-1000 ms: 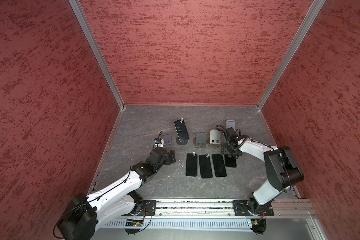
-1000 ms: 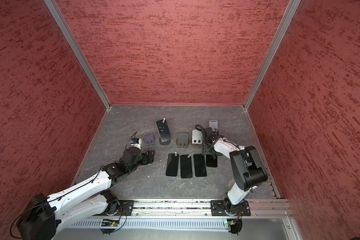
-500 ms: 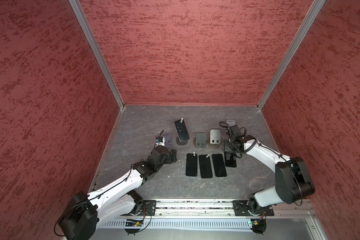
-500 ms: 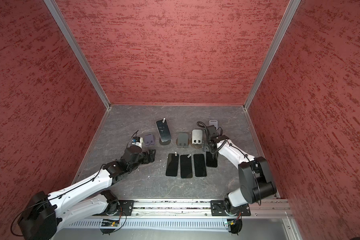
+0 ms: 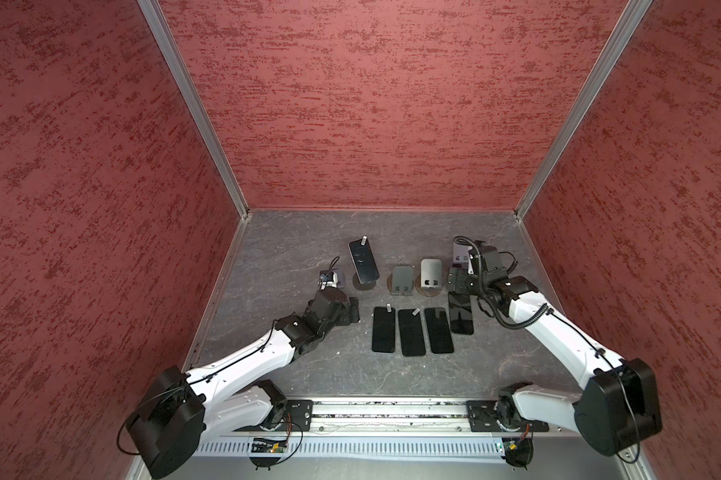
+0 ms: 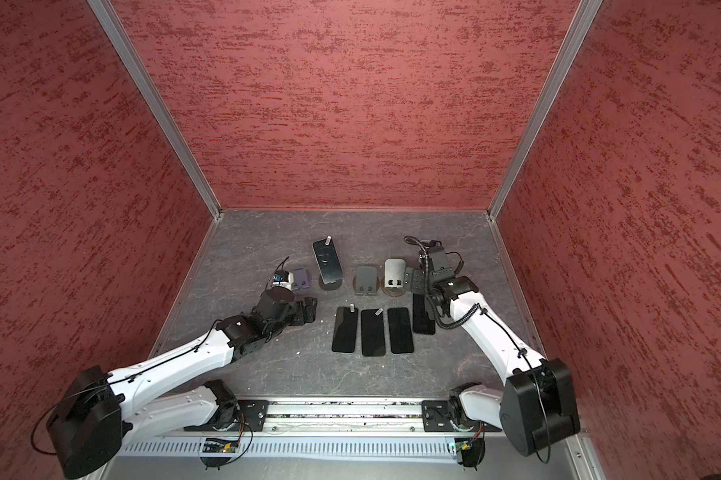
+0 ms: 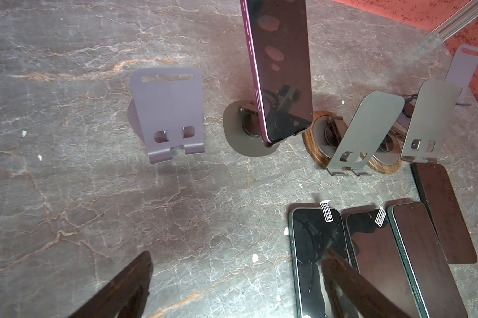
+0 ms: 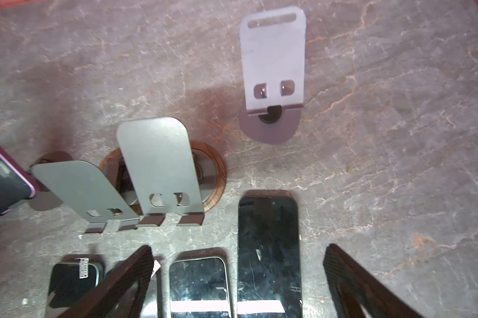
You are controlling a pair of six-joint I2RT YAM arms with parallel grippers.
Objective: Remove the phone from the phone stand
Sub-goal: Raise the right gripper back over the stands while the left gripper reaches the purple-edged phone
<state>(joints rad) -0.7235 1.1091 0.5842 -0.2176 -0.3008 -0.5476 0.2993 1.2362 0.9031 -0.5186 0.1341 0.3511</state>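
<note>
A dark phone [image 5: 364, 262] with a purple edge leans upright on a round-based phone stand [image 5: 365, 284] at the back, seen in both top views [image 6: 328, 261] and the left wrist view [image 7: 280, 68]. My left gripper [image 5: 352, 309] hovers open and empty over bare floor in front and left of it [image 7: 238, 257]. My right gripper [image 5: 456, 282] is open, its fingers apart over one end of a black phone [image 8: 268, 247] lying flat, without touching it.
Three phones [image 5: 411, 332] lie flat in a row, with a fourth [image 5: 460, 316] beside them at the right. Empty stands: purple [image 5: 337, 277], dark grey [image 5: 401, 280], silver [image 5: 431, 276], lilac [image 5: 458, 253] at the back right. Red walls enclose the grey floor [image 5: 292, 257].
My right gripper has opened wide and risen well up from the flat phone at the row's right end, its elbow swinging outward. The left arm has hardly moved.
</note>
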